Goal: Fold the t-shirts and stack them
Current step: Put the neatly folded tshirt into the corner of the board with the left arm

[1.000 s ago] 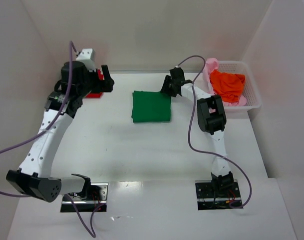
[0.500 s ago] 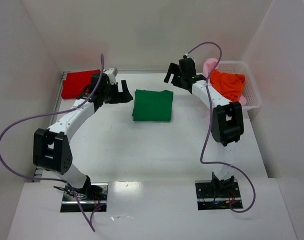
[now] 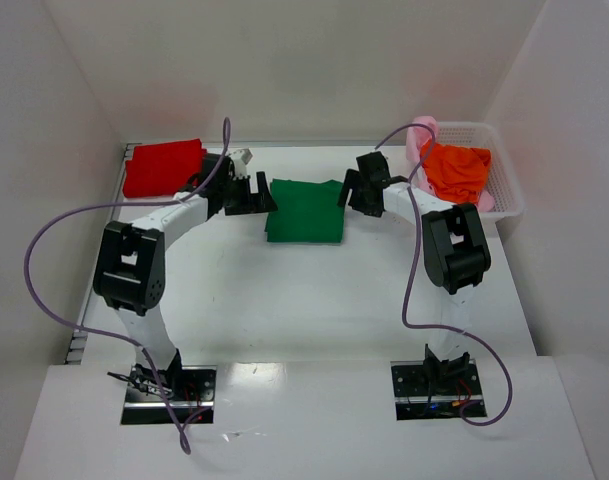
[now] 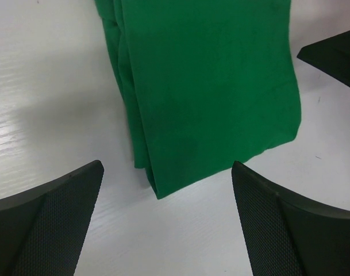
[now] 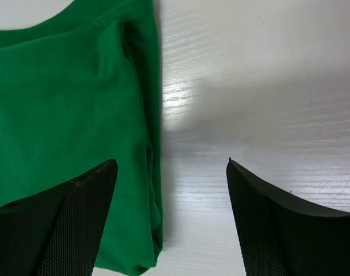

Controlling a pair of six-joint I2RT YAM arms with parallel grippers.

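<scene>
Orange t-shirt [image 3: 456, 170] tops pink t-shirt [image 3: 421, 136] in basket [image 3: 509, 172]; left gripper [image 4: 169, 213], right gripper [image 5: 172, 213] spread wide.

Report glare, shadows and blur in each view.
Top external: even soft light, all sharp, faint sheen at the near edge of the table. Left wrist: green shirt crisp, soft shadow on the table left of it. Right wrist: bright glare patch beside the shirt, grey shadow below it, fingers sharp.

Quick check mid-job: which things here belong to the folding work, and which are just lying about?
Job: green t-shirt, folded red t-shirt, orange t-shirt, pink t-shirt.
Lying about: white mesh basket, holding the orange and pink ones.
</scene>
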